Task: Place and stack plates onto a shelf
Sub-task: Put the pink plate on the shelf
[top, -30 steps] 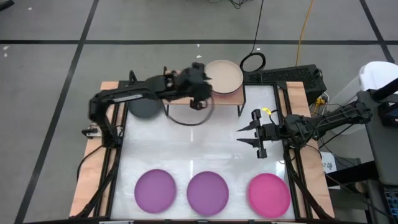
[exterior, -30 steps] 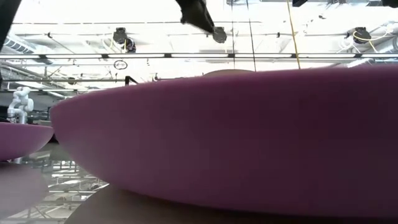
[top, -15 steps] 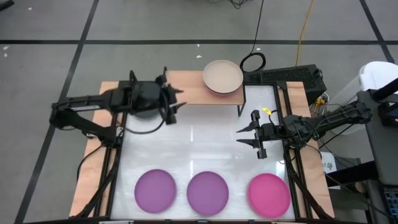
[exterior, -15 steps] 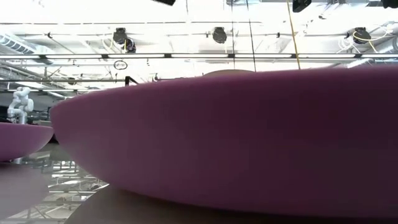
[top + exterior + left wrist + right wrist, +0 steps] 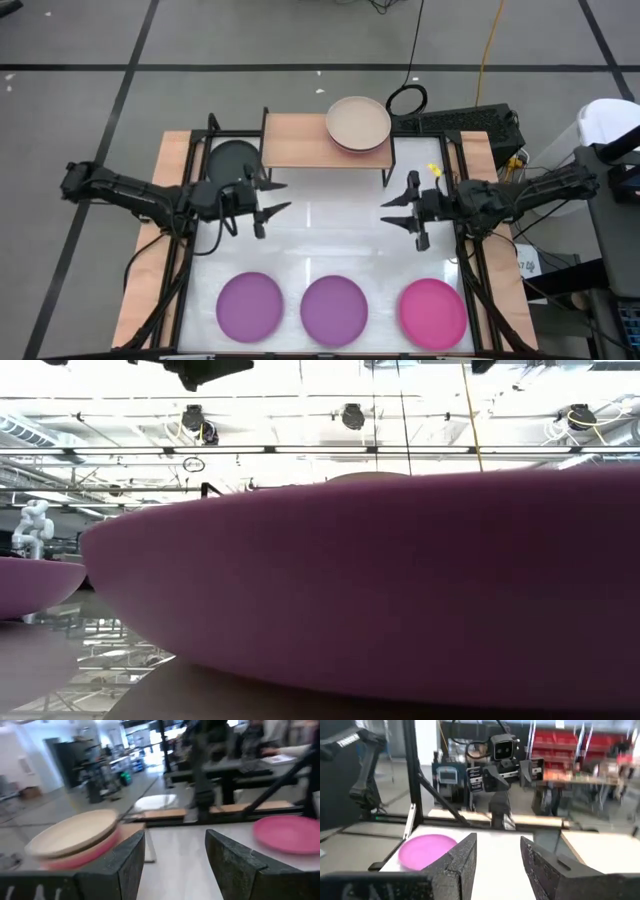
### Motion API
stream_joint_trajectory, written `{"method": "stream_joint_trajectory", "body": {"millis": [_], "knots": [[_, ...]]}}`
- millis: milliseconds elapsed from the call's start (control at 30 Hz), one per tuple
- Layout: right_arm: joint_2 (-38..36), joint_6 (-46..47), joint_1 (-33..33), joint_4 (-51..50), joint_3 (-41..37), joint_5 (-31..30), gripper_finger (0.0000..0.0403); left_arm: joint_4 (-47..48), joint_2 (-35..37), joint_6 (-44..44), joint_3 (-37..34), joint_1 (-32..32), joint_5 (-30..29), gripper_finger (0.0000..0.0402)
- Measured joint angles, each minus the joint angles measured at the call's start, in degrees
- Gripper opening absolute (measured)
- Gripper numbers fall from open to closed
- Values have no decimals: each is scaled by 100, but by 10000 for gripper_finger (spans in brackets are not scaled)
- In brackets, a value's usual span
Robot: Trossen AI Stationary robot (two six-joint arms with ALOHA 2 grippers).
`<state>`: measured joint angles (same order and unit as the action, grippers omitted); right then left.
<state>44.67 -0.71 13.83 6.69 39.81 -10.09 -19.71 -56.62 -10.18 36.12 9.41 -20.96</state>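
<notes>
The shelf [image 5: 310, 150] stands at the table's far side. On its right end a beige plate [image 5: 358, 122] lies on a pink plate; the stack also shows in the left wrist view [image 5: 75, 837]. A black plate [image 5: 232, 160] lies on the table left of the shelf. Two purple plates [image 5: 250, 305] [image 5: 334, 308] and a magenta plate [image 5: 432, 310] lie in a row along the near edge. My left gripper [image 5: 272, 198] is open and empty above the table, near the black plate. My right gripper [image 5: 395, 210] is open and empty at the right, in front of the shelf.
The low view is filled by the middle purple plate [image 5: 380, 580], with the other purple plate [image 5: 30, 585] at its left. A black frame and cables [image 5: 470, 125] stand past the table's far right corner. Bare white table top [image 5: 330, 235] lies between the two grippers.
My left gripper has drawn back from the shelf's right end, beside the beige plate, toward the table's left and near side. It now hovers by the black plate. The plates have stayed where they were.
</notes>
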Motion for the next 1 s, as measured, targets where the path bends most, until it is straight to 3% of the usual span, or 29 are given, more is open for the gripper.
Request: {"method": "stream_joint_trajectory", "body": {"millis": [233, 367, 600, 833, 1000], "knots": [[937, 330, 45, -3154, 1932, 35, 132, -31, 78, 1, -13, -52, -77, 214], [1434, 544, 50, -4197, 2144, 788, 132, 40, 77, 26, -13, -52, -75, 214], [1801, 1971, 60, -4283, 1285, 2811, 132, 128, 74, 224, -13, -35, -55, 214], [1828, 2811, 143, -4055, 370, 2969, 132, 393, 74, 163, -13, -37, -58, 214], [1999, 2807, 414, -3907, 414, 2632, 132, 750, 44, -26, -11, -84, -55, 214]]}}
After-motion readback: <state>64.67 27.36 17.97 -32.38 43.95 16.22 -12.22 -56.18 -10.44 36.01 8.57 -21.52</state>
